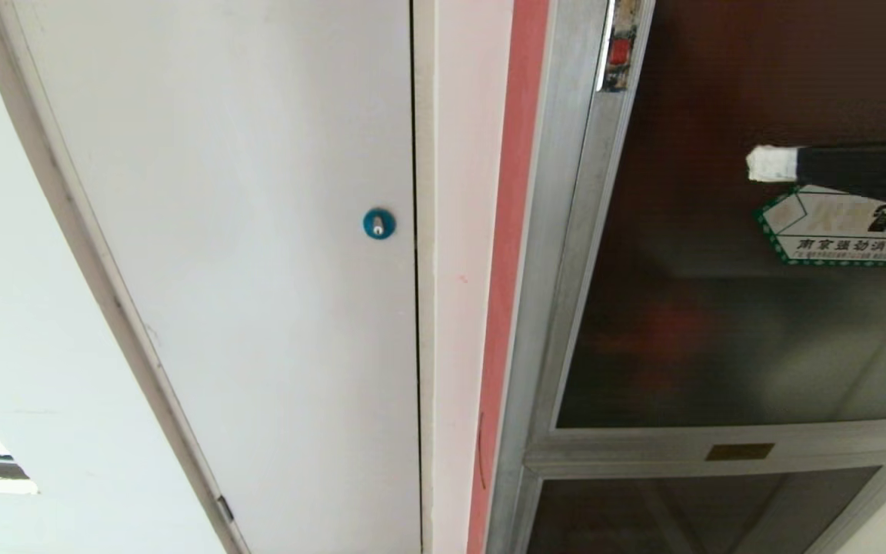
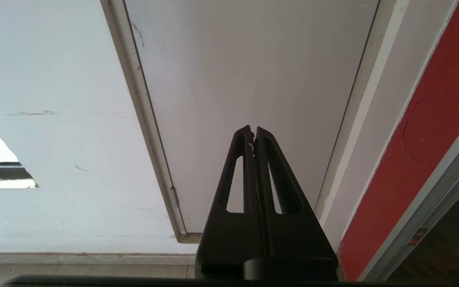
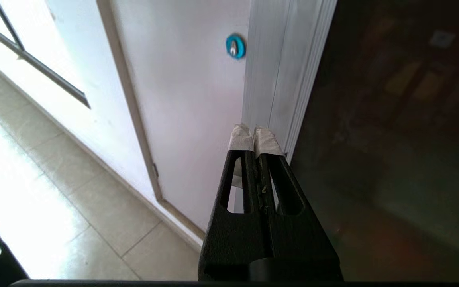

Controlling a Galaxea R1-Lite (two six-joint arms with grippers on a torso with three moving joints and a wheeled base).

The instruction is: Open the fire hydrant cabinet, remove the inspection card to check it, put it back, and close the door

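The fire hydrant cabinet (image 1: 566, 231) with its silver frame fills the right of the head view. Its door (image 1: 720, 323), a dark glass panel, stands closed, with a small red latch (image 1: 620, 51) at its upper left edge. My right gripper (image 1: 754, 164) reaches in from the right in front of the glass, just above a green-bordered sticker (image 1: 843, 231). Its white-taped fingertips are shut with nothing between them. In the right wrist view the right gripper (image 3: 254, 133) points at the cabinet's silver frame (image 3: 277, 79). My left gripper (image 2: 252, 130) is shut and empty, facing a white door. The inspection card is hidden.
A plain white door (image 1: 258, 269) with a blue round lock (image 1: 378, 223) stands left of the cabinet, and a red strip (image 1: 512, 231) runs between them. A shorter dark glass panel (image 1: 681, 512) sits below the door. Tiled floor (image 3: 74, 207) shows in the right wrist view.
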